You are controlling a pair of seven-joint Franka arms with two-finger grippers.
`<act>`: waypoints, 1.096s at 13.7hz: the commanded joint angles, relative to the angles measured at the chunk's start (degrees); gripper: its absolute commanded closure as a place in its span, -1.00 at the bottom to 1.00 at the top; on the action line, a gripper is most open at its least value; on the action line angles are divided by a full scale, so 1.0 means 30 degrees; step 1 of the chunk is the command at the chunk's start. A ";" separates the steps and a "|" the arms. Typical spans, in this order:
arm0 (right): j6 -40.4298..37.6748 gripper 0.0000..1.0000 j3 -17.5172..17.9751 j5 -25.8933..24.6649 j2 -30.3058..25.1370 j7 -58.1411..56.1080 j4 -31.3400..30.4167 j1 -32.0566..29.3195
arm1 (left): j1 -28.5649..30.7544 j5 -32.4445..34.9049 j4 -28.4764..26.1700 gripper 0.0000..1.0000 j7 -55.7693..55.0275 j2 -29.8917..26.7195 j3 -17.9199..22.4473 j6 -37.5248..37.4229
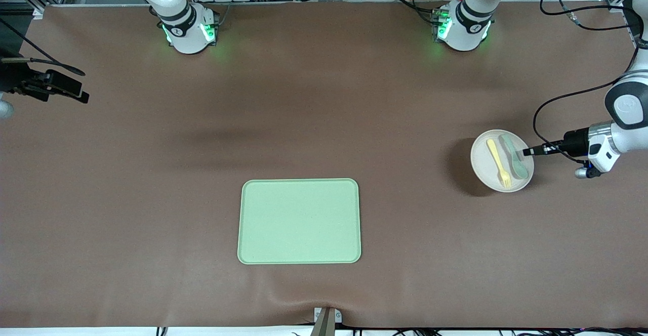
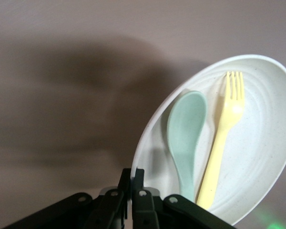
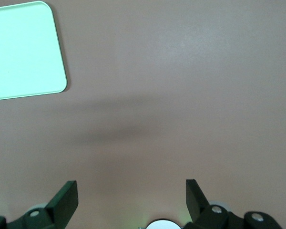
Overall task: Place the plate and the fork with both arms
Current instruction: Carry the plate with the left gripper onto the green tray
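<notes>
The off-white plate [image 1: 486, 171] is at the left arm's end of the table, with its shadow cast beside it. The pale yellow fork [image 1: 498, 163] and a grey-green spoon [image 1: 514, 156] lie side by side in it. My left gripper [image 1: 529, 152] is shut on the plate's rim. The left wrist view shows its fingers [image 2: 132, 174] pinching the rim, the plate [image 2: 262, 157] tilted above the table, the fork [image 2: 224, 138] and the spoon [image 2: 185, 133]. My right gripper [image 1: 76, 89] waits open and empty over the right arm's end of the table; it also shows in the right wrist view [image 3: 132, 188].
A pale green rectangular tray [image 1: 299, 221] lies in the middle of the table, nearer to the front camera than the arm bases; its corner shows in the right wrist view [image 3: 19, 52]. Brown table cover [image 1: 324, 98] surrounds it. Cables hang at the left arm's end.
</notes>
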 commanded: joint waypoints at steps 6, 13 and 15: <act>-0.0104 -1.00 -0.0020 0.0249 -0.0311 0.0330 -0.0253 -0.0067 | -0.5099 0.0386 0.4285 1.00 -0.5187 0.0567 -0.2252 -0.0746; -0.0251 -1.00 -0.0020 0.0249 -0.0311 0.0301 -0.0282 -0.0155 | -1.1022 0.3582 0.9792 1.00 -0.9562 0.5924 -0.1844 -0.0483; -0.0280 -1.00 -0.0020 0.0249 -0.0311 0.0301 -0.0253 -0.0155 | -1.2894 0.3524 1.1258 1.00 -0.9594 0.7069 -0.0588 -0.0191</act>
